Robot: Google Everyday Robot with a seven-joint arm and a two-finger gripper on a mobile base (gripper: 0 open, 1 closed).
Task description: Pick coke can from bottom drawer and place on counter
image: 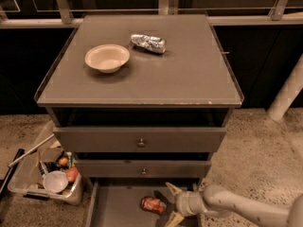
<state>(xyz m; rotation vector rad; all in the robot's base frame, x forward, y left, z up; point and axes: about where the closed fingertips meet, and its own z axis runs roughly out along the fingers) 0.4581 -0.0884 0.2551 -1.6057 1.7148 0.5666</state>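
The coke can [153, 205] lies on its side in the open bottom drawer [113, 207], at the lower middle of the camera view. My gripper [171, 204] reaches in from the lower right, just to the right of the can. Its two pale fingers [172, 190] are spread apart, one above and one below, with the can beside them and not between them. The counter [189, 74] is the broad flat top above the drawers.
A cream bowl [107, 57] and a dented silver can [148, 43] sit on the counter's back half. Two closed drawers with knobs [140, 143] are above the open one. A clear bin of clutter [47, 176] stands on the floor at the left.
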